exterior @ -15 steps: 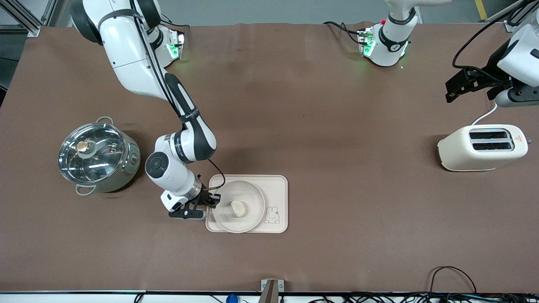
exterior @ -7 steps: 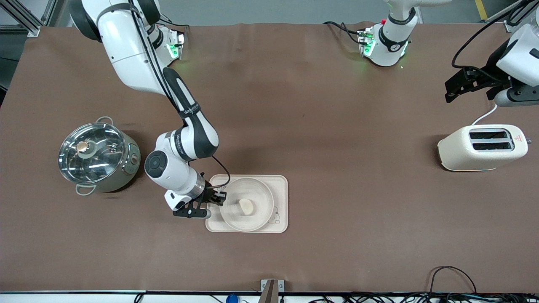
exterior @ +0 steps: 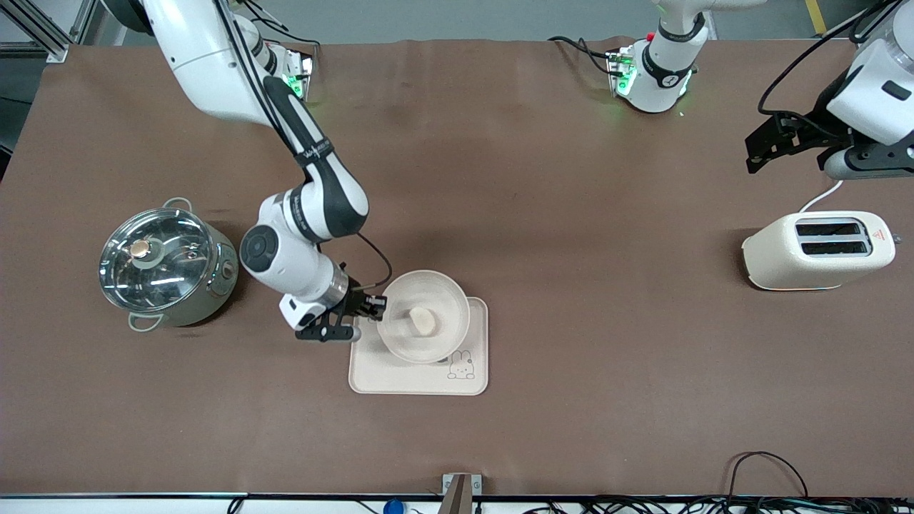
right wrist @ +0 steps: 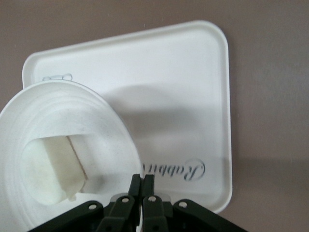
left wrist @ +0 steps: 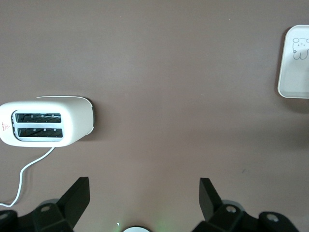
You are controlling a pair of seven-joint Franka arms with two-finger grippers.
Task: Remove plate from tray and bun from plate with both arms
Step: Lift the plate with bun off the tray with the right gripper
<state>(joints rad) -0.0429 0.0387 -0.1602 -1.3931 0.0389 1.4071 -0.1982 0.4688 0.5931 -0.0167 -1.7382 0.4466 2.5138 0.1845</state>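
My right gripper (exterior: pixel 376 307) is shut on the rim of the round cream-white plate (exterior: pixel 457 303). It holds the plate in the air over the edge of the rabbit tray (exterior: pixel 400 378) that lies farther from the front camera. The pale bun (exterior: pixel 423 320) lies in the plate. In the right wrist view the right gripper (right wrist: pixel 142 180) pinches the plate (right wrist: pixel 108 121) at its rim, the bun (right wrist: pixel 53 169) rests inside, and the tray (right wrist: pixel 193 96) lies below. My left gripper (exterior: pixel 753 157) waits open in the air near the toaster; the left gripper (left wrist: pixel 144 186) has nothing between its fingers.
A cream toaster (exterior: pixel 817 250) stands at the left arm's end of the table, also seen as the toaster (left wrist: pixel 46 122) with its white cord. A steel pot with a glass lid (exterior: pixel 166 263) stands at the right arm's end. The tray's corner (left wrist: pixel 294 72) shows in the left wrist view.
My right gripper has lifted the plate with the bun off the tray and carried it toward the tray's edge farther from the front camera. The left arm has shifted slightly.
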